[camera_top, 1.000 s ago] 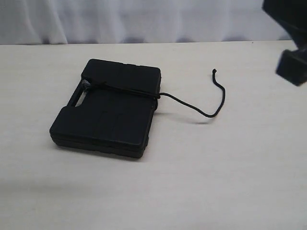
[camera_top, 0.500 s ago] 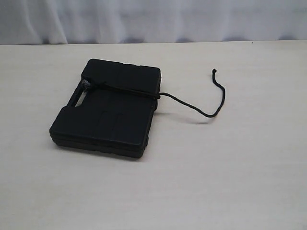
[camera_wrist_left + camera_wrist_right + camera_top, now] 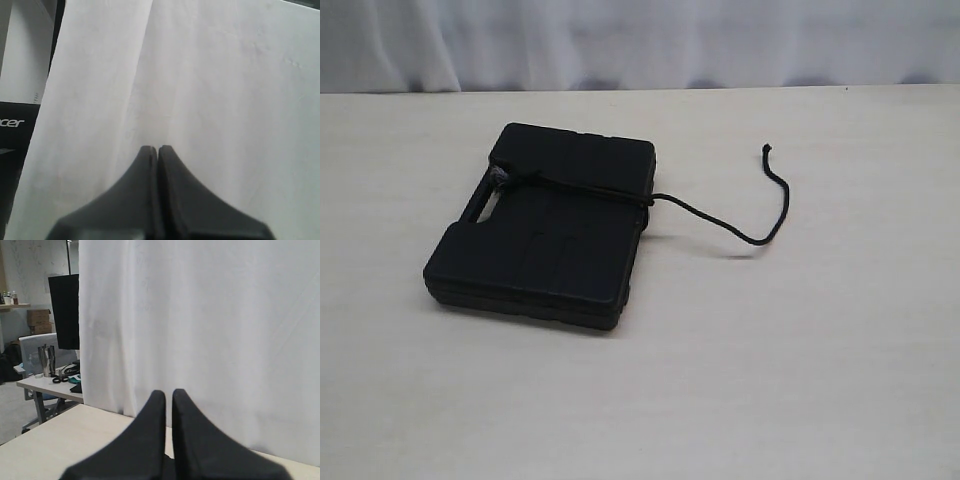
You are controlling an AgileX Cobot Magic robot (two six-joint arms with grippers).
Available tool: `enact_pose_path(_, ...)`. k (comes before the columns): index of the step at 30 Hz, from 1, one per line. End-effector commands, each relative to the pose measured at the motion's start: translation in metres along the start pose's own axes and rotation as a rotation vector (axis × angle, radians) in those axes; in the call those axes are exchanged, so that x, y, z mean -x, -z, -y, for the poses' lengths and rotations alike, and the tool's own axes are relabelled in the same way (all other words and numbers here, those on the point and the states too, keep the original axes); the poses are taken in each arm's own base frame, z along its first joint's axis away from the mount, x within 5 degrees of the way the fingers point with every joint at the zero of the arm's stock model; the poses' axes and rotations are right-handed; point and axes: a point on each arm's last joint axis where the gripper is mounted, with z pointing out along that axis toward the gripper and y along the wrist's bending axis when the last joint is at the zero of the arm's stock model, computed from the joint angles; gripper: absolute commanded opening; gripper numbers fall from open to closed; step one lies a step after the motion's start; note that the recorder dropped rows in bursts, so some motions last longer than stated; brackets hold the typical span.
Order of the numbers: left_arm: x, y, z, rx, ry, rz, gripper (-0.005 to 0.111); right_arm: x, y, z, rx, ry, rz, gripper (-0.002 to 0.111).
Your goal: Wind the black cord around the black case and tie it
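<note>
Black case (image 3: 545, 235) shut and flat on the tabletop (image 3: 800, 350), left of centre, black cord (image 3: 720, 220) laid over its lid.
The cord is run from a pale frayed tuft by the handle cut-out across the lid to the right edge, then trailed loose on the pale tabletop, ending in a knot. Case contents are hidden; whether the cord passes beneath cannot be told. Left tool (image 3: 154, 148) is closed, fingers pressed together, nothing held; right tool (image 3: 168, 392) likewise. Both are pointed at a white curtain (image 3: 210, 315); a desk (image 3: 47, 385) and dark monitor (image 3: 64, 310) are glimpsed beside it.
</note>
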Motion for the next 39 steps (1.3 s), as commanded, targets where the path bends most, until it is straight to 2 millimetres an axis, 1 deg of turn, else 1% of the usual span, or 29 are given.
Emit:
enact_pose_path(1, -0.0007, 0.0016, 0.0002, -0.002, 0.015, -0.003, 0.0, -0.0009, 0.0011, 0.0002, 0.0, -0.005, 0.001, 0.004)
enact_pose_path(31, -0.0005, 0.0016, 0.0001, -0.002, 0.015, -0.001, 0.0, -0.0009, 0.0011, 0.0002, 0.0, -0.005, 0.001, 0.004)
enact_pose_path(35, -0.0004, 0.0016, -0.0002, 0.002, -0.044, 0.0, 0.0, -0.0009, 0.0011, 0.0002, 0.0, -0.005, 0.001, 0.004)
enact_pose_path(39, -0.0027, 0.0003, -0.0003, 0.002, -0.04, -0.016, 0.0, -0.0009, 0.0011, 0.0002, 0.0, -0.005, 0.001, 0.004)
